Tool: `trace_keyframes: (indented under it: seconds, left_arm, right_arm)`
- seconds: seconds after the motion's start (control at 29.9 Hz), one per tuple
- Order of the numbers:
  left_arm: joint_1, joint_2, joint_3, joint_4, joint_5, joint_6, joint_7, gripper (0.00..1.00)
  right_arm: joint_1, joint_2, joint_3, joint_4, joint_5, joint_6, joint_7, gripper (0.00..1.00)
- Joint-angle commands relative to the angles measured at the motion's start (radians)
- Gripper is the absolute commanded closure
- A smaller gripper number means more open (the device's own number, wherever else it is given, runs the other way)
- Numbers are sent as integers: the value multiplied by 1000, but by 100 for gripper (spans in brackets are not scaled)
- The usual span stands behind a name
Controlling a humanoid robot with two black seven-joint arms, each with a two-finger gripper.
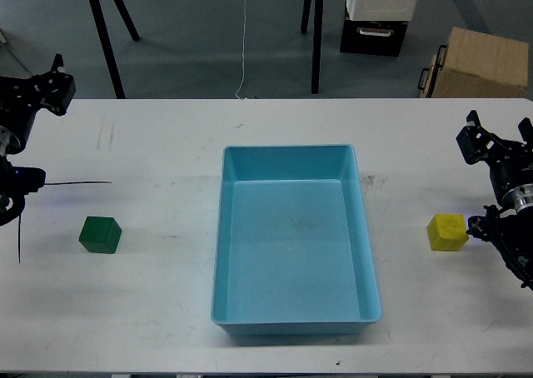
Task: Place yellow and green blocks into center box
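At opposite table edges, left gripper (57,77) and right gripper (498,133) hover; left jaw state unclear, right jaws open.

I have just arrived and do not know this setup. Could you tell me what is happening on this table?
A two-armed robot is set to put two blocks into the light-blue tray at the middle of the white table. Nothing is held yet. The green block sits left of the tray, the yellow block right of it. The left gripper and right gripper wait near the table's sides. The tray holds no block.
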Motion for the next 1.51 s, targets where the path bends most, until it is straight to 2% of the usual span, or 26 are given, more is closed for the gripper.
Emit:
trace_keyframes:
  seconds: [0.0,0.03,0.07,0.17,0.23,1.47]
  left_arm:
    - [-1,-1,-1,3,-2,3,0,0]
    - [-3,-1,-1,5,-3,6,0,0]
    - [-4,1,-1,5,-5,9,18,0]
    - [-4,3,1,8,-8,21,99,0]
    - [-4,1,1,8,-6,32,114,0]
    - [6,-5,-7,5,-15,35,94,0]
  right_arm:
    - [0,-1,0,2,0,1,0,1]
    - [0,-1,2,2,0,1,1,1]
    - [1,-1,2,0,0,1,0,1]
    - [0,-1,3,0,0,1,1,1]
    - [0,-1,3,0,0,1,1,1]
    - [-2,8,0,-3,-34,3,1,1]
